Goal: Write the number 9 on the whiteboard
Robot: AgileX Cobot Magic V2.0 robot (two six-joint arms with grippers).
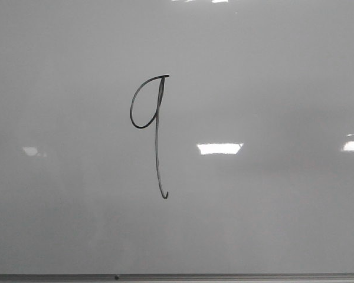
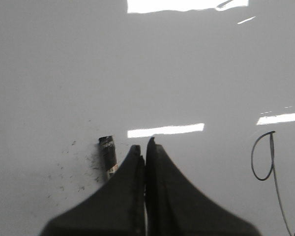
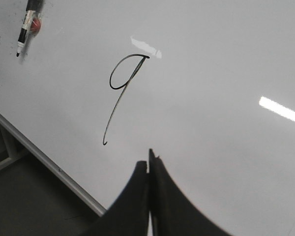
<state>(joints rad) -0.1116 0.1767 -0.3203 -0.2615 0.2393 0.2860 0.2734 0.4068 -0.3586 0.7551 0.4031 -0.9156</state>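
Front view first: large glossy pale grey-white whiteboard [image 1: 271,71] filling the whole picture, thin grey metal frame edge [image 1: 224,276] running along the bottom. Thin black hand-drawn number 9 [image 1: 156,141] sitting a little left of centre, narrow pointed loop up top, long straight tail dropping to a small hook. Bright white rectangular light reflection [image 1: 219,148] just right of the tail, a fainter one out left, another at the right edge. No claw anywhere in this view. Over to the left wrist view: dark left claw [image 2: 145,147] clenched, fingers pressed together with nothing between them, poised over the whiteboard [image 2: 64,73]. Short dark marker stub with a pale band [image 2: 108,155] lying just beside the claw's fingers, scattered dark specks around it. Number 9 [image 2: 270,162] well off to the side near the picture's edge, loop in full sight, tail running out of frame. Now the right wrist view: dark right claw [image 3: 148,162] likewise clenched and bare. Number 9 [image 3: 119,96] lying slantwise beyond the fingertips, apart from them. Black-and-white marker with a red spot [image 3: 25,28] resting far off in the corner, whiteboard [image 3: 211,59] edge crossing diagonally, darker floor beyond.
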